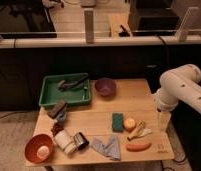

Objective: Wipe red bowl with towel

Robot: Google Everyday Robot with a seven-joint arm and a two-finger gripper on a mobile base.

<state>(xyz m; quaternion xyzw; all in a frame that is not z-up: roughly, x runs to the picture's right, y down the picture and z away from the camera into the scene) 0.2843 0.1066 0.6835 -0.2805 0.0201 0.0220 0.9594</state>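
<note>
Round red bowl [39, 148]: set at light wooden table's [136, 102] front-left corner | crumpled grey-blue cloth towel [108, 147]: laid at table's front edge | pale gripper [164, 121]: held over table's right edge, grip state not discernible.

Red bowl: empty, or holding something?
Not empty: a pale round object sits inside the red bowl. The gripper hangs at the table's right edge.

On the table [139, 100], the towel [107, 147] is lying right of the bowl [39, 148]; the gripper [164, 122] is hanging over the right edge.
</note>
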